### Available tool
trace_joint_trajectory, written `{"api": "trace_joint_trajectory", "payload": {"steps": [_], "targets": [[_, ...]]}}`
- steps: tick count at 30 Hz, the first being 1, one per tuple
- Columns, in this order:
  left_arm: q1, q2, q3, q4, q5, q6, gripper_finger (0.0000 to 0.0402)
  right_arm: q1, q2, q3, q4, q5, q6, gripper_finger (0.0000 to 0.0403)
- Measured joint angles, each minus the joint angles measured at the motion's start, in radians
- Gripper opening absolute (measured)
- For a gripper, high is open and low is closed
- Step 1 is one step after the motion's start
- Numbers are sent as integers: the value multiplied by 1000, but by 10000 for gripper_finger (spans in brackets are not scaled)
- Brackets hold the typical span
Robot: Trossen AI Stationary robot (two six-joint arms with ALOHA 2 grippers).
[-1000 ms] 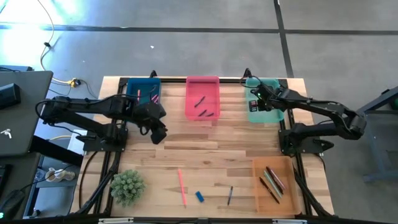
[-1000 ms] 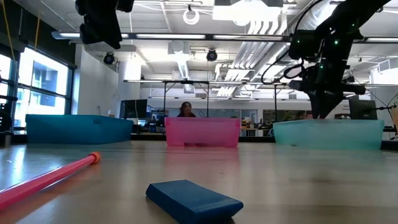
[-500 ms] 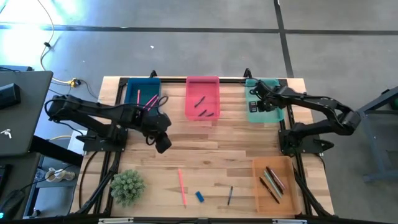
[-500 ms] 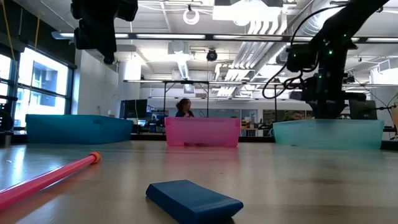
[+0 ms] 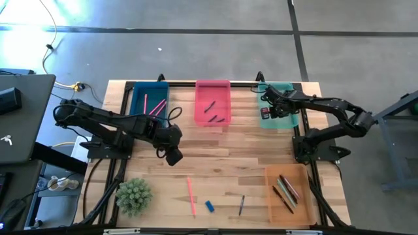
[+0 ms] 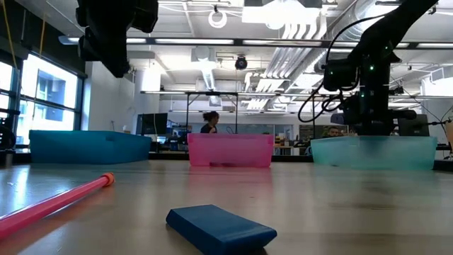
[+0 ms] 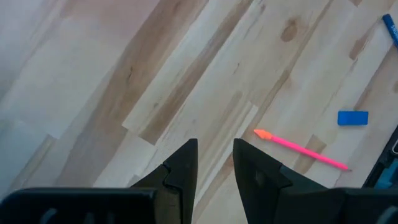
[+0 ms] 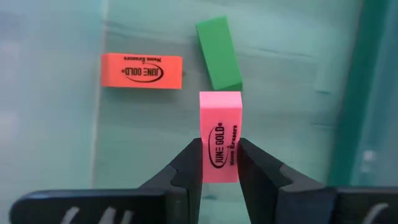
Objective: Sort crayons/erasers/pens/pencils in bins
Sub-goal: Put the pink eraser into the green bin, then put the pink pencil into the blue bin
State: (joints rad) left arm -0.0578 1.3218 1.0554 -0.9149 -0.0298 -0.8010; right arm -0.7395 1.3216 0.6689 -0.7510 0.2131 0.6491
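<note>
- Since the earlier frame, the left gripper [image 5: 173,156] is being seen farther out over the bare wood, away from the dark blue bin [image 5: 149,99]; its fingers [image 7: 184,171] are being held slightly apart around nothing.
- The right gripper [image 8: 219,163] is being held over the teal bin [image 5: 277,108], and a pink eraser [image 8: 220,137] is being pinched between its fingers (long axis running straight out ahead of them).
- An orange eraser [image 8: 142,71] is being seen lying crosswise on the bin floor, beside a green eraser [image 8: 219,53] that is angled slightly.
- A blue eraser [image 5: 209,206] is being left on the table between a pink stick [image 5: 191,196] and a dark stick [image 5: 241,205], its long axis diagonal.
</note>
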Motion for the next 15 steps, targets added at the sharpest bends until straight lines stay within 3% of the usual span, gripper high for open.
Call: {"api": "trace_joint_trajectory", "payload": {"steps": [8, 15], "targets": [[-16, 33, 0, 4, 52, 18, 90, 0, 0, 1, 3, 0, -3, 147], [-16, 40, 0, 7, 57, 77, 100, 0, -23, 1, -15, -8, -27, 169]]}}
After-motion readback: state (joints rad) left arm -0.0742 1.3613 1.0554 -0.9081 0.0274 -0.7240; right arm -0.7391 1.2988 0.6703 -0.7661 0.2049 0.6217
